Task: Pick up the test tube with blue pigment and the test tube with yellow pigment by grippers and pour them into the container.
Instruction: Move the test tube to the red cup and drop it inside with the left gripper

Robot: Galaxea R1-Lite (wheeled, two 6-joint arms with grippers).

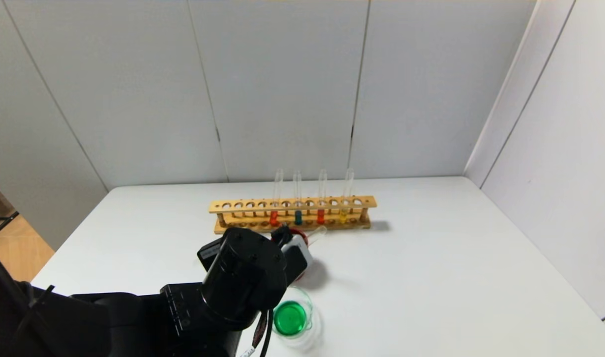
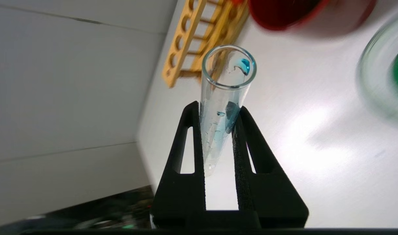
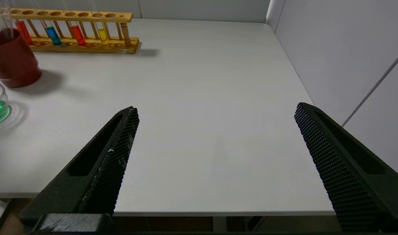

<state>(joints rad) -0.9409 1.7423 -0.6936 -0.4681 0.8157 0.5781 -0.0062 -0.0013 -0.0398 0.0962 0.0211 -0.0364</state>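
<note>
Black left gripper (image 2: 218, 112) is clamped on a glass tube (image 2: 223, 107), nearly empty, only blue streaks & a drop near the mouth left inside. From the head cam your left arm sits low near the table's front edge, w/ another tube's open end (image 1: 318, 233) poking out of the red cup (image 1: 298, 238). Glass dish (image 1: 292, 317) sits just below/right of that wrist and already holds green liquid, so I'd judge blue + yellow are both poured and this tube is on its way to be put down, prob. into the cup or back in the rack.

For you: keep the squeeze steady, the tube is thin glass & wet, so it'll slip or crack if you change pressure mid-move. Tip it back toward upright before travelling so the last drop doesn't fall on the table (image 1: 431, 277). Approach the cup from above, don't sweep sideways; the rim is right beside the tube and a knock could tip it.

Beyond the gripper, the wooden rack (image 1: 292, 212) holds four tubes: orange-red, blue tube (image 1: 298, 217), orange-red, then yellow tube (image 1: 344, 216) at the right end. Steer clear of their tops, they stand tall.

Further right, your right gripper (image 3: 215, 137) hangs over bare table w/ fingers spread wide, holding nothing, well away from rack & dish. Leave it parked.
</note>
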